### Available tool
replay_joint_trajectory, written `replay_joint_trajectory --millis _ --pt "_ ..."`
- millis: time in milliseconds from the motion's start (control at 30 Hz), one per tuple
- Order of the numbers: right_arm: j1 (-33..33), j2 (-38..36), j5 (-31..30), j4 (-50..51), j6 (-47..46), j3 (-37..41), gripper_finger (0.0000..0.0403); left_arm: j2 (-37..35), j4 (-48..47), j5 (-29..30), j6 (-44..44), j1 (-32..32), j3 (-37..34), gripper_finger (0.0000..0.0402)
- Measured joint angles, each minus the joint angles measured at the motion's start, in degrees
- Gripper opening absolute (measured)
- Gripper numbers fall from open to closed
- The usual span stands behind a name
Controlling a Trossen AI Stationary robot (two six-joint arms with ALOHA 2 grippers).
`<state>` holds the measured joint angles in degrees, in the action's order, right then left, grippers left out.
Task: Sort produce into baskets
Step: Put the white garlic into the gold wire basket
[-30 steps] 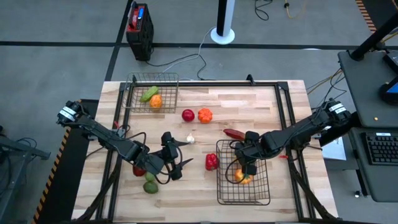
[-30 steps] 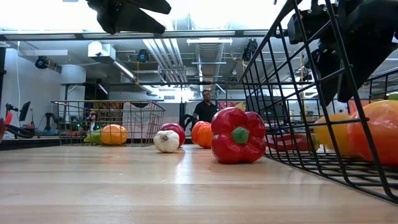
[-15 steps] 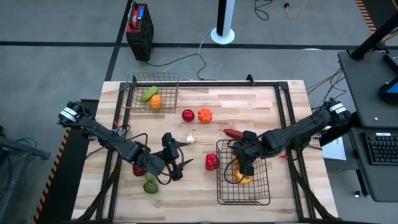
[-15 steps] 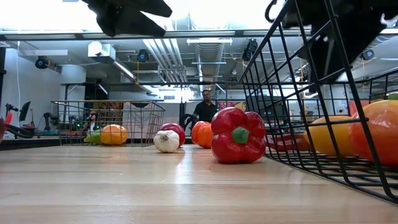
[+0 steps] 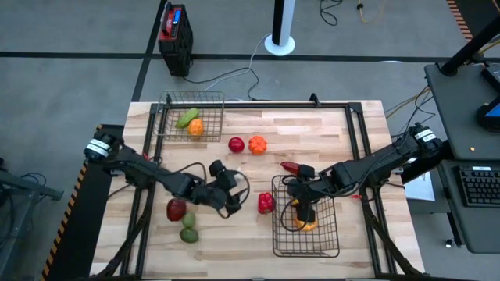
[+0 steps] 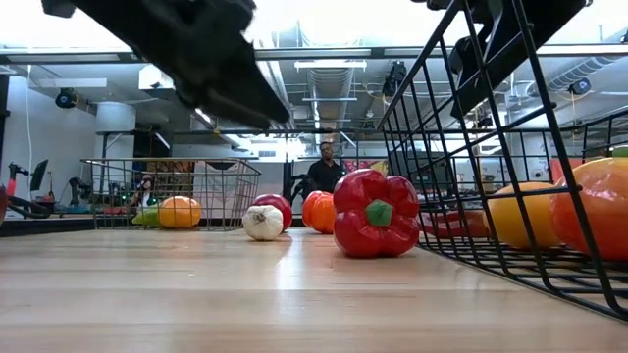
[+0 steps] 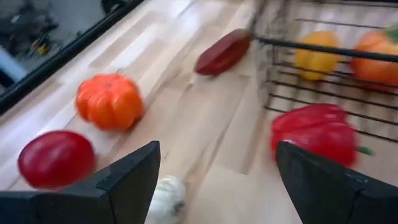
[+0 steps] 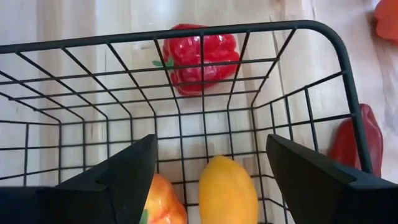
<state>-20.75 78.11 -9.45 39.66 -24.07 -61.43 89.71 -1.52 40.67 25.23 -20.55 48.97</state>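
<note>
Both claws, left (image 7: pixel 214 180) and right (image 8: pixel 211 180), are hanging spread and empty; four pieces are sitting in baskets, eight waiting on the desk (image 5: pixel 328 133).

High view: straight down, far, whole tabletop (image 5: pixel 312 125). Low view: at tabletop level, close to red bell pepper (image 6: pixel 376 214), facing room. Left wrist view: low, oblique, near the pepper. Right wrist view: steep, looking down through larger basket (image 8: pixel 323 68) rim at it. All four share the pepper.
</note>
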Motion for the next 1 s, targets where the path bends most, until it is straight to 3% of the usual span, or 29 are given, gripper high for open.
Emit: replay_joint_trajectory --millis 267,567,1000 --pt "0.00 0.00 -1.09 0.04 0.25 0.00 0.0299 5.35 0.15 -2.38 3.86 4.00 0.00 0.0300" --pt "0.00 0.00 -1.13 0.04 0.12 0.00 0.0293 11.64 0.33 1.01 7.50 5.11 0.00 0.0300" --pt "0.00 0.00 -1.16 0.02 0.08 0.04 0.0292 16.68 0.14 0.74 10.08 6.72 0.00 0.0296"
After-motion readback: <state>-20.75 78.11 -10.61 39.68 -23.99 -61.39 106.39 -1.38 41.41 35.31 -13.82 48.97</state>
